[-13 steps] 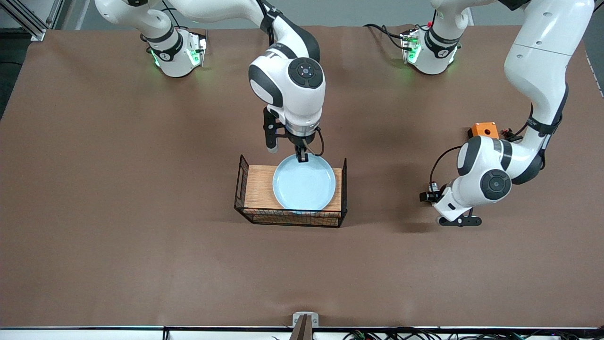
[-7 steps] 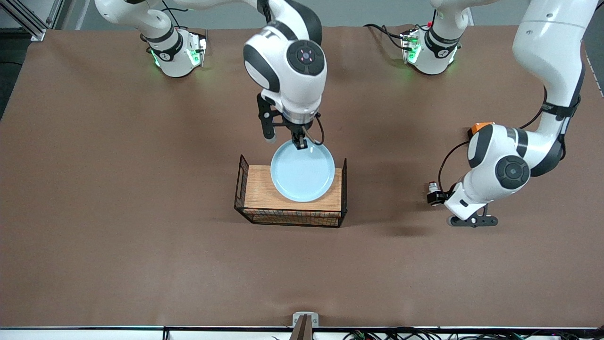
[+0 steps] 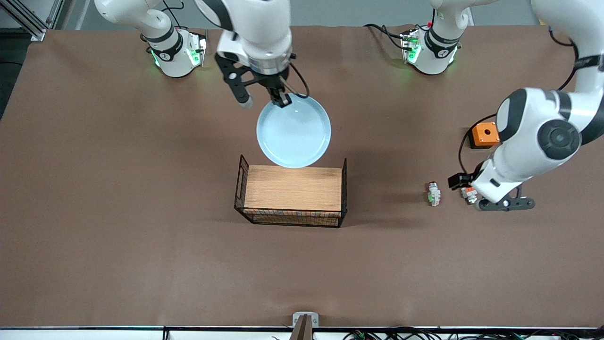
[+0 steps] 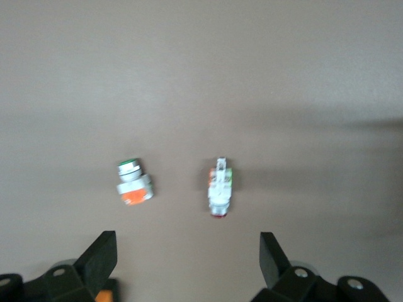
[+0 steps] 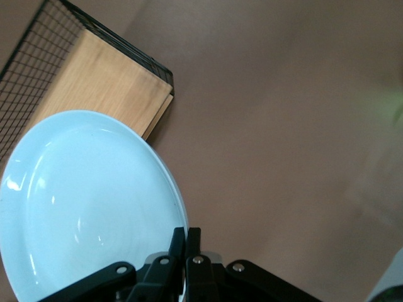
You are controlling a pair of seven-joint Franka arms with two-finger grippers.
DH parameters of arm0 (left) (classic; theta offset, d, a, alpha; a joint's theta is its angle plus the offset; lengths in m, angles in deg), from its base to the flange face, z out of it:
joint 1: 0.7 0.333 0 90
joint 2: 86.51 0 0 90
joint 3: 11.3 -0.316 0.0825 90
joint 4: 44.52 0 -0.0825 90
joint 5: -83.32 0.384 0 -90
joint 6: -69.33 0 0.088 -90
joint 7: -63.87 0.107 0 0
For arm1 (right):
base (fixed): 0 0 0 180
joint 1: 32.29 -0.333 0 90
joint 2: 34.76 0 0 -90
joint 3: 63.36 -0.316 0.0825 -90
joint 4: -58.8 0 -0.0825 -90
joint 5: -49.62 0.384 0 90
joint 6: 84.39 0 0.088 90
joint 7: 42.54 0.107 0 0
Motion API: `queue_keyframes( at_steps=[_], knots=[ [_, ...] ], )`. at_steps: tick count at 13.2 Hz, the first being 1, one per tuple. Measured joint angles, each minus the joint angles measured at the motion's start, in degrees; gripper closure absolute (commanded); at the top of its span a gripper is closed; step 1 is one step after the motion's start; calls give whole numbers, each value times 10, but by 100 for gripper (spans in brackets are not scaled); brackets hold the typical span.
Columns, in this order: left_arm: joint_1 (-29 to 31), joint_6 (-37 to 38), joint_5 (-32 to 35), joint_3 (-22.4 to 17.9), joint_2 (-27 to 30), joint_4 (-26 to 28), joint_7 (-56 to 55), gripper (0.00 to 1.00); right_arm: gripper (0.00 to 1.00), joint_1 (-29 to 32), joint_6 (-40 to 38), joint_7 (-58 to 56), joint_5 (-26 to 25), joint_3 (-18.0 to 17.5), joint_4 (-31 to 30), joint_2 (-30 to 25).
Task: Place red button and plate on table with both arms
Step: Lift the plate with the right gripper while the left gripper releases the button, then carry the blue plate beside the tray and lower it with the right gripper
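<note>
The pale blue plate (image 3: 293,131) hangs in the air over the table (image 3: 141,259), between the stand and the arms' bases. My right gripper (image 3: 281,100) is shut on its rim; the right wrist view shows the plate (image 5: 88,201) with the right gripper (image 5: 186,236) pinching its edge. The red button (image 3: 433,194) lies on its side on the table toward the left arm's end. My left gripper (image 3: 506,204) hovers open over the table beside it. In the left wrist view the red button (image 4: 220,189) lies free ahead of the open left gripper (image 4: 186,251), which holds nothing.
A wire-sided stand with a wooden top (image 3: 292,188) sits mid-table with nothing on it. A white piece with an orange-red top (image 4: 134,186) lies beside the red button. An orange box (image 3: 484,134) stands farther from the front camera than both.
The right arm lifted the plate off the stand's top and carried it toward the bases. The left arm rose and swung toward its end of the table, uncovering the two small parts.
</note>
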Motion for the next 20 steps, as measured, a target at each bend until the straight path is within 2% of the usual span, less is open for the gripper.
queue_keyframes(
  at_steps=[2, 4, 8, 10, 13, 15, 17, 20],
  knots=[
    [21, 34, -14, 0, 41, 0, 30, 0, 100, 51, -31, -156, 0, 6, -2, -17],
    [33, 58, -26, -1, 78, 0, 40, 0, 100, 131, -30, -325, 0, 9, -17, -27],
    [34, 82, -28, -2, 130, 0, 40, 0, 100, 308, 36, -670, 3, 12, -91, -44],
    [44, 96, -44, -3, 143, -11, 40, 0, 100, 375, 118, -837, 4, 12, -163, -58],
    [60, 118, -57, -4, 147, -38, 44, 0, 100, 458, 274, -1030, 4, 12, -303, -86],
    [53, 119, -58, -12, 146, -42, 44, 0, 100, 509, 374, -1135, 30, 12, -387, -91],
    [-7, 119, -58, -72, 146, -43, 44, 0, 100, 550, 430, -1226, 83, 12, -442, -90],
    [-109, 119, -58, -169, 146, -45, 44, 0, 100, 592, 458, -1331, 147, 12, -473, -63]
  ],
)
